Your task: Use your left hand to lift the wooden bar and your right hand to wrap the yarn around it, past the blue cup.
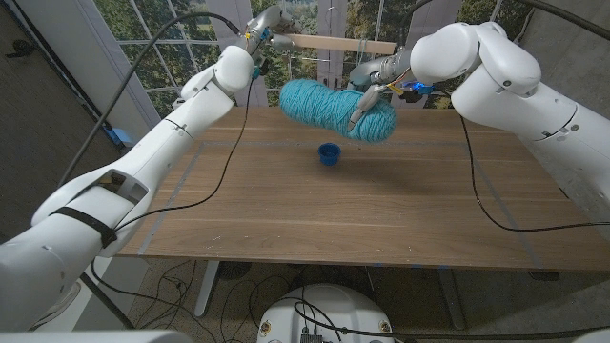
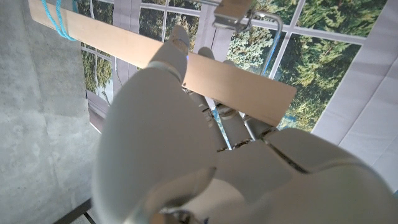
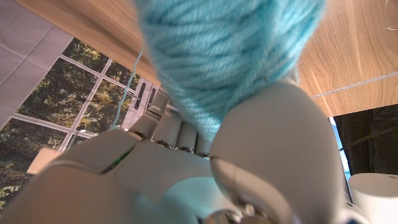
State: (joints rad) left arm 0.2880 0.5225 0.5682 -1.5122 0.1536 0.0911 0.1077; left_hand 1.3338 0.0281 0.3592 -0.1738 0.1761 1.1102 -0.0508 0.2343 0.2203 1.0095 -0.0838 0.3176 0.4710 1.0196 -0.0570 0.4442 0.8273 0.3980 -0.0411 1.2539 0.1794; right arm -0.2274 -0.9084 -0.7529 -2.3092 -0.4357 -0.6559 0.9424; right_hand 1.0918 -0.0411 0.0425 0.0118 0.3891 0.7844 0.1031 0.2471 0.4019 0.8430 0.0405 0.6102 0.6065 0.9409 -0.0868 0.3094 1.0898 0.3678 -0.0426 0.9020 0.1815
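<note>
Behind our wooden counter [image 1: 381, 205] stands a window wall with trees outside. We hold the wooden bar [image 1: 338, 43] up in the air at the far edge, our left hand [image 1: 262, 30] gripping its left end with fingers [image 2: 177, 46] wrapped over the flat face. A few turns of turquoise strand [image 2: 59, 18] circle the bar's other end. Just below and in front of the bar, our right hand [image 1: 376, 81] grips the yarn [image 1: 334, 107], a fat turquoise skein lifted off the counter, with a thin strand [image 3: 127, 87] running away from it. Under the skein, the blue cup [image 1: 329, 153] sits upright on the counter.
</note>
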